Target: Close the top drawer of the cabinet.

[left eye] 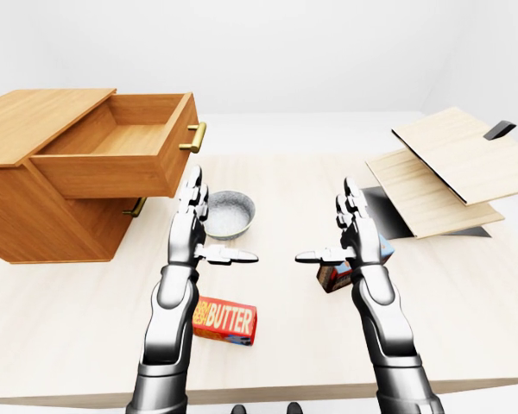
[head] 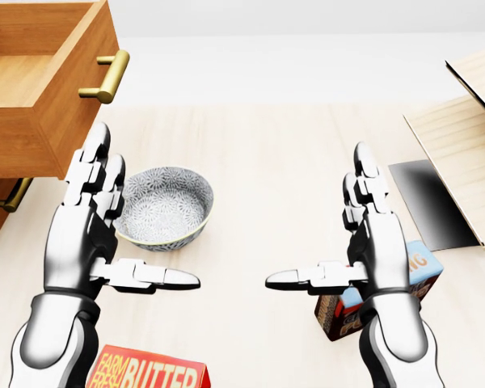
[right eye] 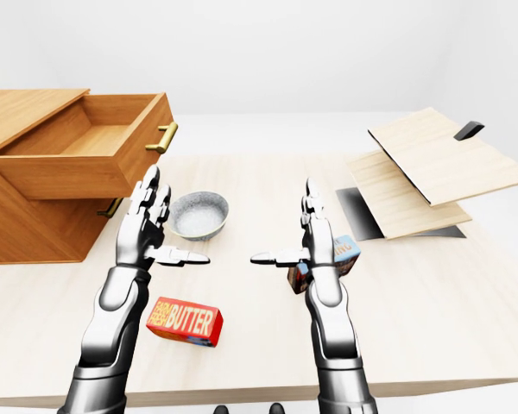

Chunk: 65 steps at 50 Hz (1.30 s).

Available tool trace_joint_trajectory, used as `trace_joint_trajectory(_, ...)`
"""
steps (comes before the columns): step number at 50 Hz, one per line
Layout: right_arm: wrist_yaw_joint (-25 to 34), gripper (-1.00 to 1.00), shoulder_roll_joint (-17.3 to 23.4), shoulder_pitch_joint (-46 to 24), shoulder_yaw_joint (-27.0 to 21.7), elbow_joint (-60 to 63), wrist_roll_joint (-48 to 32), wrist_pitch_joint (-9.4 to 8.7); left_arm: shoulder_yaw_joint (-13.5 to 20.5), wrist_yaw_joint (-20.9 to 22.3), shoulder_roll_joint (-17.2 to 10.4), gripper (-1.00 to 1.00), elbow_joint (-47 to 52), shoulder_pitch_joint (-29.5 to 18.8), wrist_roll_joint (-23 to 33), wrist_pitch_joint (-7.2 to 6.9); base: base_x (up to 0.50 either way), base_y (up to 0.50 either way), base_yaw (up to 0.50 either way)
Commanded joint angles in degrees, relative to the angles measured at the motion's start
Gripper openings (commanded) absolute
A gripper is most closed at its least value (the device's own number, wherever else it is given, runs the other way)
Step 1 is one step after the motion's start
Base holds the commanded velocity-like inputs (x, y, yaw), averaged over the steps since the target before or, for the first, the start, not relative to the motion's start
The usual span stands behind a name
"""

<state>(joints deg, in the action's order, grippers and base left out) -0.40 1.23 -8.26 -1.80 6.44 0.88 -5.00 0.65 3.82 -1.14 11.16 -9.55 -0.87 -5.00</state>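
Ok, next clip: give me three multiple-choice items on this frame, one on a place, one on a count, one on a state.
1. In the left-eye view, where is the patterned grey ceramic bowl?
A. Inside the drawer
B. On the pale wooden tabletop, right of the wooden cabinet
C. On the red butter box

2. How many brass handles show on the cabinet?
A. Two
B. Four
C. None

3. What state is the top wooden drawer in?
A. Shut
B. Removed
C. Pulled out, empty inside

Key: 1 B, the bowl rests on the tabletop beside the cabinet. 2 A, one handle on the top drawer, one on the drawer below. 3 C, its bare floor shows; the left hand and right hand are open and clear of it.
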Motion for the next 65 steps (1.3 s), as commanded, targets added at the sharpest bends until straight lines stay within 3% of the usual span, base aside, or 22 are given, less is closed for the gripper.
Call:
trace_joint_trajectory(1,0.1,1.00,0.2,-0.3,-0.2,0.3,0.3,0.00,-0.1,-0.2,0.0,1.00,0.5,0.0,0.0,0.00,0.00,0.00,0.00)
trace_joint_trajectory(8,0.1,1.00,0.2,-0.2,-0.3,0.4,0.3,0.00,0.0,-0.3,-0.1,1.00,0.4,-0.4,0.3,0.00,0.00,0.00,0.00)
trace_joint_trajectory(17,-0.2,1.00,0.1,-0.4,-0.1,0.1,0.1,0.00,1.4,-1.7,-1.6,1.00,-4.7,-4.9,2.9,0.00,0.00,0.00,0.00)
trace_joint_trajectory(35,-0.3,1.00,0.0,-0.2,0.1,0.0,0.0,0.00,4.3,-10.7,-5.2,1.00,-17.6,-15.7,9.0,0.00,0.00,0.00,0.00)
trace_joint_trajectory(65,0.0,1.00,0.1,-0.1,-0.2,-0.1,0.2,0.00,6.9,-22.3,-8.6,1.00,-26.8,-19.2,11.4,0.00,0.00,0.00,0.00)
